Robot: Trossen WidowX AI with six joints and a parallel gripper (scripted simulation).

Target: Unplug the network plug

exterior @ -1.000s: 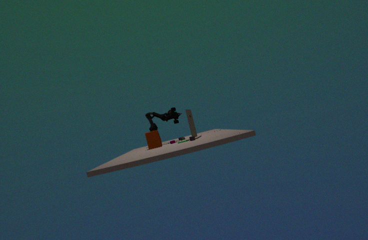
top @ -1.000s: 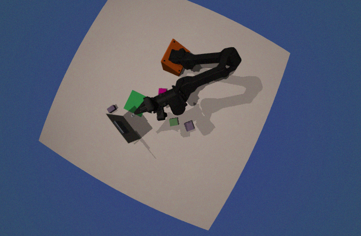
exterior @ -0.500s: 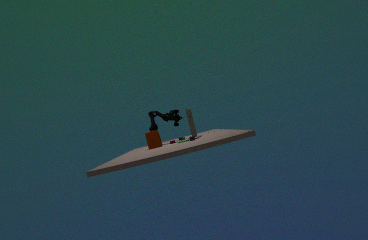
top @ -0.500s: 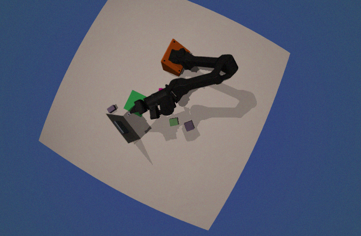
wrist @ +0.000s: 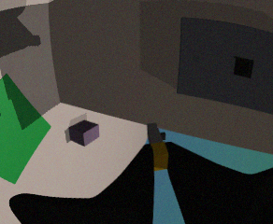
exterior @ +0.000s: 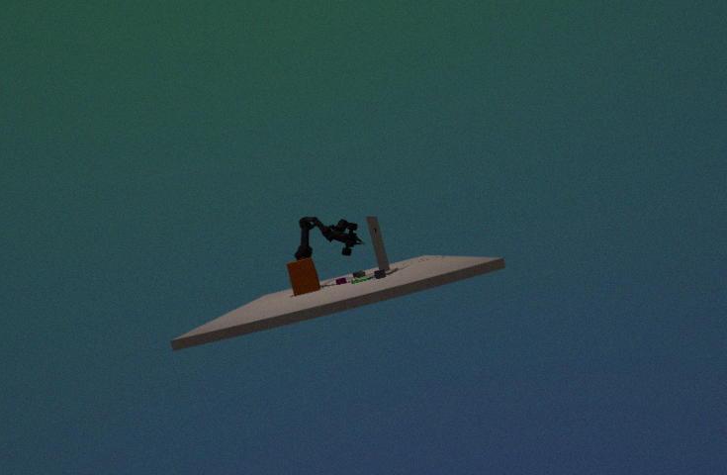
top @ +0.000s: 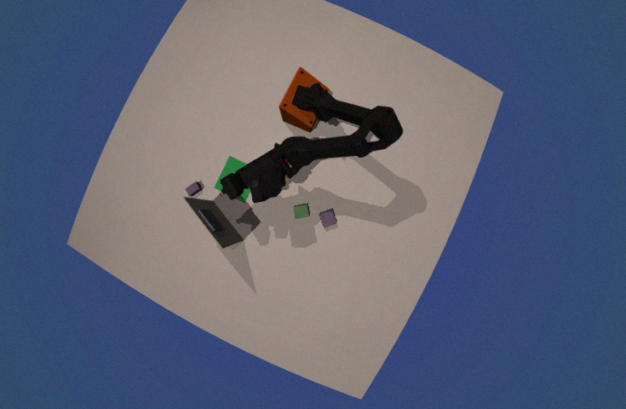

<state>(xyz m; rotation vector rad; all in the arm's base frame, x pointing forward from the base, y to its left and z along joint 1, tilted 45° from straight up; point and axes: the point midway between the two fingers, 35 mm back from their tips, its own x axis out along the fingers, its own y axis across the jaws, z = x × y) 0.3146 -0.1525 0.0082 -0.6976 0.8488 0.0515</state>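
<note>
My gripper [top: 223,193] [exterior: 360,241] [wrist: 158,149] is shut on the plug [wrist: 159,154], a small piece with an amber body and a grey front end. The plug is out of the socket. It is held in the air in front of the upright grey panel [exterior: 379,248] [wrist: 99,61]. The socket [wrist: 243,67] is an empty dark square hole in the panel's dark plate [wrist: 204,56], up and right of the plug in the wrist view. The green marked square [top: 230,166] [exterior: 361,281] [wrist: 15,145] lies on the table at the left in the wrist view, partly hidden by the arm in the top view.
A purple block [top: 192,188] [exterior: 379,273] [wrist: 91,134] lies near the panel's foot, beside the square. A pale green block [top: 301,210] and another purple block [top: 328,218] lie beyond the arm. A magenta block [exterior: 340,281] lies near the orange base [top: 291,100] [exterior: 303,277].
</note>
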